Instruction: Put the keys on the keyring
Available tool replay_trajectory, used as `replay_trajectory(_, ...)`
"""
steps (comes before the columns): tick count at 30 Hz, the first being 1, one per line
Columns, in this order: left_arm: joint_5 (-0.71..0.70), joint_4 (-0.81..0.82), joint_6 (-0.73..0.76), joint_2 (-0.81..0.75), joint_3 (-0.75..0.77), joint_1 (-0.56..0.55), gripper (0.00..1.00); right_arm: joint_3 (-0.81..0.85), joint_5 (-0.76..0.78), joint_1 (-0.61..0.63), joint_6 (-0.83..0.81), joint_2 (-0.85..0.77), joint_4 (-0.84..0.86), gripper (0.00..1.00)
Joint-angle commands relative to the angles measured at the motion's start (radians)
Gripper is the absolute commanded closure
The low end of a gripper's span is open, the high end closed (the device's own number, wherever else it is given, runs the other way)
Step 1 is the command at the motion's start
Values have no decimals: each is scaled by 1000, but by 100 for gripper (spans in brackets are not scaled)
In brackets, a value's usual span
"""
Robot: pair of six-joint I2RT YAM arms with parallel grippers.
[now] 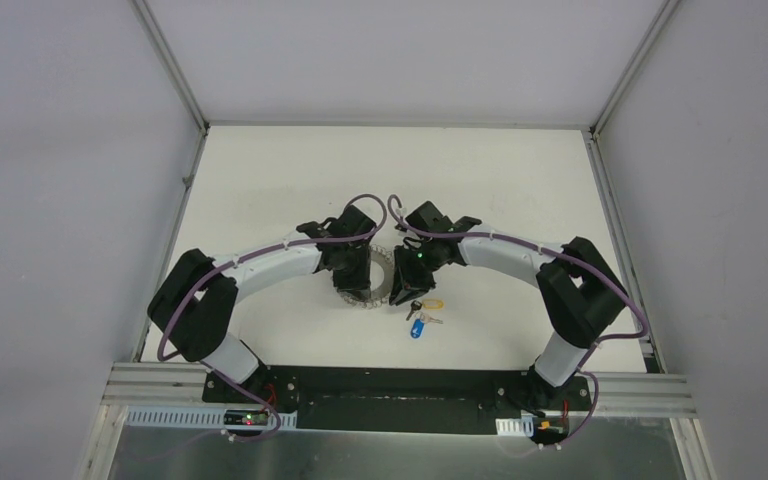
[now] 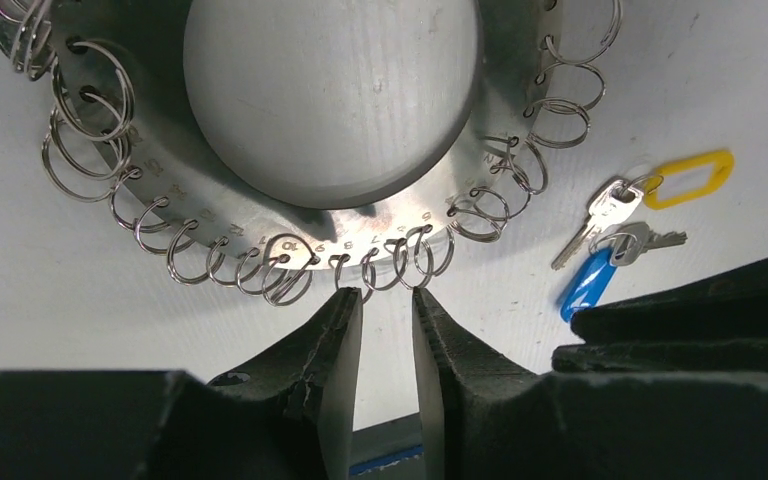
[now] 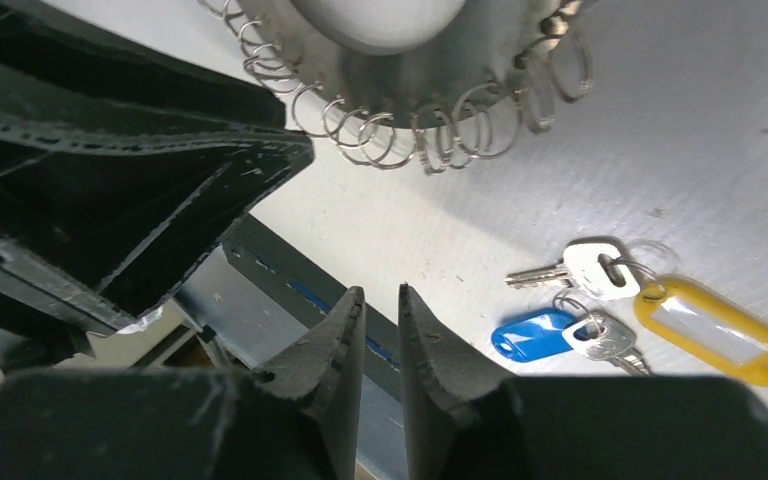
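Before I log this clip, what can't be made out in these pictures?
- Top view: keys too small to tell apart; ring disc mostly under the left arm and right arm.
- Left wrist: disc's far side cut off by top edge; most stamped numbers unreadable.
- Right wrist: keys overlap; joined or not, unclear.

From above, most of the ring disc [image 1: 358, 298] is covered, and the keys [image 1: 422, 312] are too small to tell apart except by tag colour. Your left wrist view cuts off the disc's top, and its stamped numbers [image 2: 360, 243] look too faint to read. In the right wrist view, the blue-tagged key [image 3: 600, 338] loses its blade tip behind the right gripper [image 3: 380, 295].
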Motion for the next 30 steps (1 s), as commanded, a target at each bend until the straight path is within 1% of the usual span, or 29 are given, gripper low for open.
replay_trajectory(1, -6, 32, -49, -69, -15, -8, 74, 94, 98, 71, -78, 1, -64, 79)
replay_trajectory(4, -13, 39, -83, -106, -46, 4, 73, 142, 180, 133, -120, 24, -108, 79)
replay_trajectory(8, 41, 43, -117, -180, -103, 67, 71, 195, 260, 200, -157, 61, -147, 80)
replay_trajectory(12, 134, 67, -146, -308, -201, 200, 67, 228, 317, 247, -174, 108, -170, 79)
replay_trajectory(14, 185, 81, -159, -387, -247, 293, 65, 244, 350, 267, -182, 129, -190, 75)
replay_trajectory(15, 204, 85, -163, -425, -264, 325, 64, 250, 366, 276, -186, 139, -195, 72)
replay_trajectory(17, 229, 84, -166, -500, -285, 373, 58, 257, 383, 288, -192, 156, -202, 69)
replay_trajectory(19, 245, 84, -174, -565, -294, 402, 56, 262, 393, 299, -200, 172, -203, 68)
replay_trajectory(22, 259, 84, -186, -616, -294, 425, 54, 282, 431, 315, -220, 195, -216, 66)
replay_trajectory(26, 277, 83, -181, -626, -278, 437, 54, 304, 501, 337, -251, 223, -224, 61)
replay_trajectory(30, 286, 81, -176, -612, -266, 444, 54, 321, 525, 339, -271, 235, -217, 58)
